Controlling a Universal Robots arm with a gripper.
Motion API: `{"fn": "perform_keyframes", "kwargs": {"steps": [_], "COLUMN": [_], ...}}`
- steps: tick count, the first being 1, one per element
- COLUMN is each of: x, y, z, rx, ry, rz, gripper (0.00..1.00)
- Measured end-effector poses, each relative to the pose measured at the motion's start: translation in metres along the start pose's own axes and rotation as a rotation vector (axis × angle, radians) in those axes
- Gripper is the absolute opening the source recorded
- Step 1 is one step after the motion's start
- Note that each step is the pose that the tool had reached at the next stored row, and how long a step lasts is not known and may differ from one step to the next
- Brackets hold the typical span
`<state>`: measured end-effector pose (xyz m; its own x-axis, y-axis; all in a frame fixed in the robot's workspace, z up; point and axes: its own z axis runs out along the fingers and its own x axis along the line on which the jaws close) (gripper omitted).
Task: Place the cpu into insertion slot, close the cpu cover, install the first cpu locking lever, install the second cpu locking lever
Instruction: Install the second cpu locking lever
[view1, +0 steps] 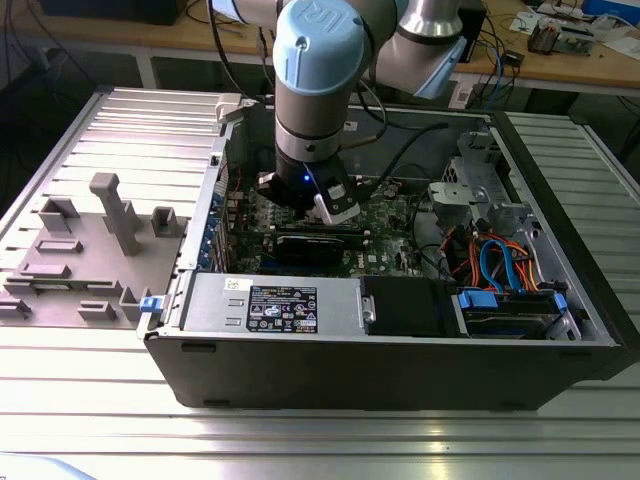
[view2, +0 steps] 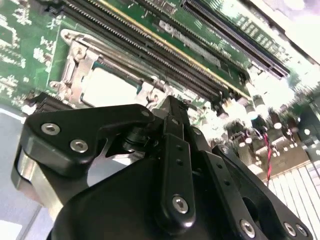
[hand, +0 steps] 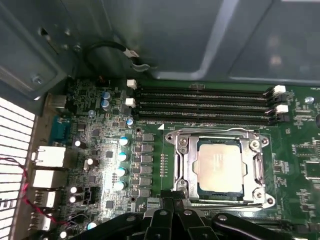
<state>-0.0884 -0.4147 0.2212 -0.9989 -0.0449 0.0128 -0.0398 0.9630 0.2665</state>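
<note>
**A:** So where are you sitting right now?

**B:** Down inside the open computer case (view1: 400, 380), centre of the exterior view, arm upright over the green circuit board (view1: 385, 215). My gripper (hand: 167, 204) is at the bottom edge of the first wrist view, just beside the near edge of the socket.

**A:** Fingers?

**B:** Closed together, tips meeting, nothing between them. In the second wrist view the gripper (view2: 170, 107) comes to a point in mid-frame, right next to the socket's frame. Can't tell if it's touching metal or just above it.

**A:** Chip?

**B:** The cpu (hand: 219, 166) is lying flat in the insertion slot (hand: 176, 172), right of centre in the first wrist view. Silver top faces up. It also shows at centre left of the second wrist view (view2: 107, 87).

**A:** Cover?

**B:** The cpu cover (hand: 257, 162) lies flat around the chip, which shows through the cut-out. A thin wire lever (hand: 215, 131) runs along the far side of the socket. Can't tell whether it's latched.

**A:** Anything else nearby?

**B:** Four long black memory slots (hand: 205, 105) just beyond the socket, running across the upper middle of the first wrist view. Grey plastic fixtures (view1: 110, 215) sit on the table at the exterior view's left, right beside the case.
</note>
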Motion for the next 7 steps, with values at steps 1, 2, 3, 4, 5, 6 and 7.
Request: {"fn": "perform_keyframes", "kwargs": {"steps": [1, 2, 3, 4, 5, 6, 7], "x": [0.0003, 0.0002, 0.0002, 0.0003, 0.0003, 0.0003, 0.0003], "y": [0.0003, 0.0005, 0.0005, 0.0005, 0.0005, 0.0005, 0.0005], "z": [-0.0012, -0.0017, -0.0017, -0.0018, -0.0018, -0.0018, -0.0018], "rx": [0.0001, -0.0002, -0.0002, 0.0000, 0.0000, 0.0001, 0.0000], "ry": [-0.0001, 0.0000, 0.0000, 0.0003, 0.0004, 0.0005, 0.0005], "rz": [0.000, 0.000, 0.000, 0.000, 0.000, 0.000, 0.000], "gripper": [0.11, 0.11, 0.11, 0.11, 0.11, 0.11, 0.11]}}
